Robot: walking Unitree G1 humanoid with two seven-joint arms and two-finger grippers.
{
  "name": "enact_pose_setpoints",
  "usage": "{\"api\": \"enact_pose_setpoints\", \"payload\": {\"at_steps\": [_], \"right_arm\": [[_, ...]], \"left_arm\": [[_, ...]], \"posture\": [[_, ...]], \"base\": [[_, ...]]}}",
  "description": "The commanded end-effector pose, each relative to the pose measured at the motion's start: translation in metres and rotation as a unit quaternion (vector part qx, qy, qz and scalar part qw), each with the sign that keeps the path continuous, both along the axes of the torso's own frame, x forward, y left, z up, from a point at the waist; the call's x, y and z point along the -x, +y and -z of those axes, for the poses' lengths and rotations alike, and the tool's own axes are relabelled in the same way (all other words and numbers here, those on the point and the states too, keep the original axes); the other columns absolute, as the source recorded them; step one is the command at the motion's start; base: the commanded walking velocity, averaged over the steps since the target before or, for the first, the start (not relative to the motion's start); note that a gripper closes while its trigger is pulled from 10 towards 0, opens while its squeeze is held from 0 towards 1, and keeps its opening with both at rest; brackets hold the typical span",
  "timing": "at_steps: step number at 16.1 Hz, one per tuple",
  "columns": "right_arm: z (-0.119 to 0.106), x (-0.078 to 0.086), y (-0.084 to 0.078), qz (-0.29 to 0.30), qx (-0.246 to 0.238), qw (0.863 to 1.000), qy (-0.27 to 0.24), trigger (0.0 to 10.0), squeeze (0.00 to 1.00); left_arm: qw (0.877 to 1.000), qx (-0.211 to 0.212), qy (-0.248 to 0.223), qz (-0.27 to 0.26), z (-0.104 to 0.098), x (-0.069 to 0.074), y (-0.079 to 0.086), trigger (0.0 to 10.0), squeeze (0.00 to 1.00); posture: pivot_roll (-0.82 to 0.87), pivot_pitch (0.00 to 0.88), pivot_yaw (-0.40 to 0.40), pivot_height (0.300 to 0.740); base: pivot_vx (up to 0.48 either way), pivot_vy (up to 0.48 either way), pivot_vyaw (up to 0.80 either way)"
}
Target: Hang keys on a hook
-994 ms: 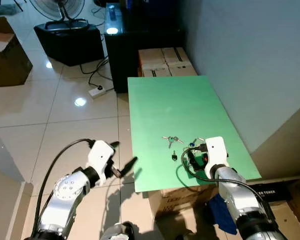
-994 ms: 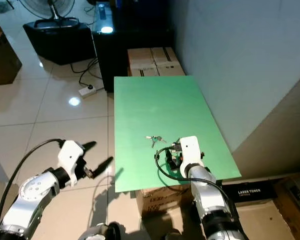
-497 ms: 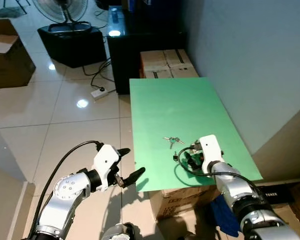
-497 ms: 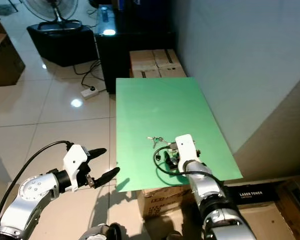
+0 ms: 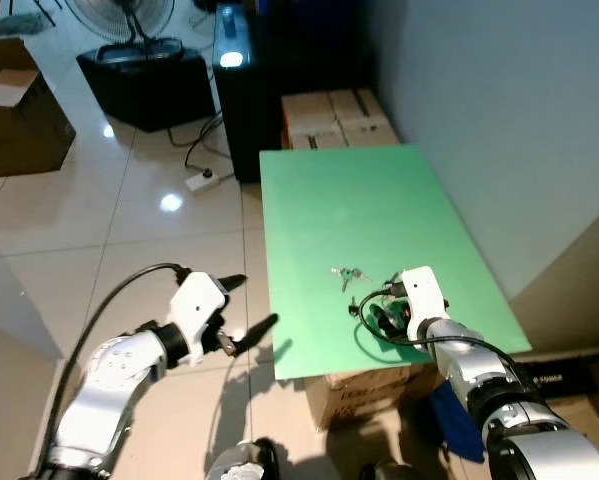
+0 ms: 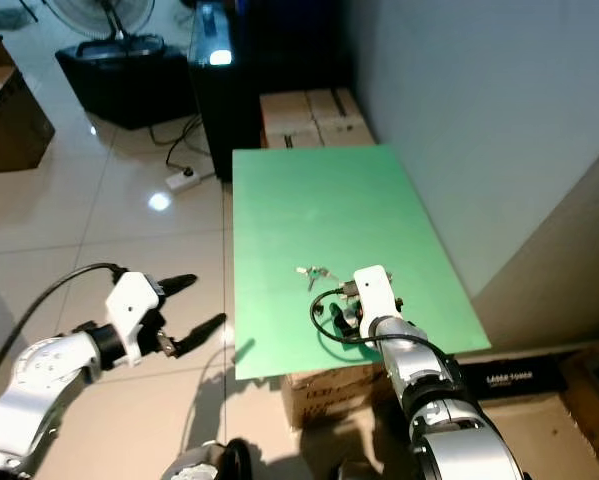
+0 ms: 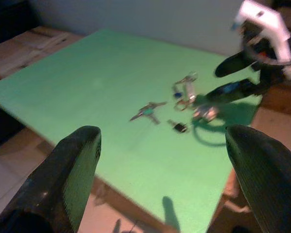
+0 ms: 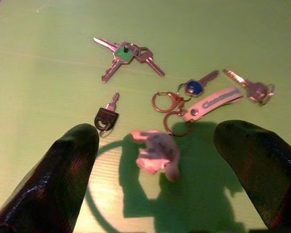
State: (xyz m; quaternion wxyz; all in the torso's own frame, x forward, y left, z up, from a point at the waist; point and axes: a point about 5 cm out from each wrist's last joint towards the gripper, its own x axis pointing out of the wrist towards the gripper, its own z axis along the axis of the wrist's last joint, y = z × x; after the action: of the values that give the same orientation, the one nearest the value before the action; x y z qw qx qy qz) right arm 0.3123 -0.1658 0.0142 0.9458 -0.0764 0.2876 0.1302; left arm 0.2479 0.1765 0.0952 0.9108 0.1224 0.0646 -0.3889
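Glossy pale floor tiles surround a low green board (image 5: 379, 210), matte and faintly ribbed, resting on cardboard boxes beside a grey wall. Over its near end the right gripper (image 8: 160, 194) hangs with its two black fingers (image 8: 62, 179) spread wide, nothing between them, framing a scatter of keys just ahead. Closest to the fingertips lies a pink charm (image 8: 157, 153), soft-looking and rounded, joined to a copper ring; beside it a pale strap fob (image 8: 213, 102) with lettering, a blue-headed key (image 8: 196, 87) and another copper ring (image 8: 164, 102) seem linked into one bunch. A black-headed key (image 8: 106, 116) lies apart, a loose silver key (image 8: 247, 87) sits to one side, and a green-tagged trio of keys (image 8: 126, 53) fans out farther off. These should be light, hard and slippery flat metal, lying flush on the board, so the blades would be awkward to pinch; the raised charm or the strap looks the better hold, leaving a ring free to drop over a hook. The left gripper (image 5: 241, 312) hovers off the board's edge above the tiles, fingers likewise apart and empty. A fan, black cabinet and power strip stand beyond.
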Motion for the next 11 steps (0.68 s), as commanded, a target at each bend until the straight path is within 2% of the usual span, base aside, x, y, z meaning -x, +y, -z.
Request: {"api": "enact_pose_setpoints", "payload": {"at_steps": [1, 2, 3, 4, 7, 11], "right_arm": [[-0.008, -0.007, -0.005, 0.013, -0.006, 1.0, -0.009, 10.0, 1.0], [-0.01, -0.009, -0.007, 0.019, -0.004, 1.0, -0.01, 10.0, 1.0], [-0.011, -0.011, -0.009, 0.031, 0.0, 0.999, -0.01, 10.0, 0.62], [-0.012, -0.012, -0.01, 0.038, -0.002, 0.999, -0.011, 10.0, 0.0], [-0.019, -0.019, -0.012, 0.072, -0.021, 0.997, -0.032, 10.0, 0.0], [-0.024, -0.024, -0.007, 0.07, -0.024, 0.997, -0.038, 10.0, 0.0]], "left_arm": [[1.0, -0.016, -0.014, -0.018, -0.011, 0.003, 0.011, 10.0, 0.0], [1.0, -0.016, -0.015, -0.015, -0.014, 0.006, 0.011, 10.0, 0.0], [1.0, -0.021, -0.014, -0.013, -0.018, 0.011, 0.012, 10.0, 0.0], [0.999, -0.025, -0.016, -0.015, -0.02, 0.012, 0.014, 10.0, 0.0], [0.999, -0.031, -0.031, -0.027, -0.029, 0.016, 0.018, 10.0, 0.0], [0.998, -0.039, -0.04, -0.028, -0.038, 0.017, 0.018, 10.0, 0.0]], "posture": [[0.06, 0.287, 0.058, 0.74], [0.07, 0.298, 0.057, 0.74], [0.09, 0.321, 0.061, 0.74], [0.11, 0.343, 0.066, 0.74], [0.15, 0.357, 0.072, 0.74], [0.19, 0.377, 0.075, 0.74]], "base": [[0.0, 0.0, 0.0], [0.0, 0.0, 0.0], [0.0, 0.0, 0.0], [0.0, 0.0, 0.0], [0.0, 0.0, 0.0], [0.0, 0.0, 0.0]]}}
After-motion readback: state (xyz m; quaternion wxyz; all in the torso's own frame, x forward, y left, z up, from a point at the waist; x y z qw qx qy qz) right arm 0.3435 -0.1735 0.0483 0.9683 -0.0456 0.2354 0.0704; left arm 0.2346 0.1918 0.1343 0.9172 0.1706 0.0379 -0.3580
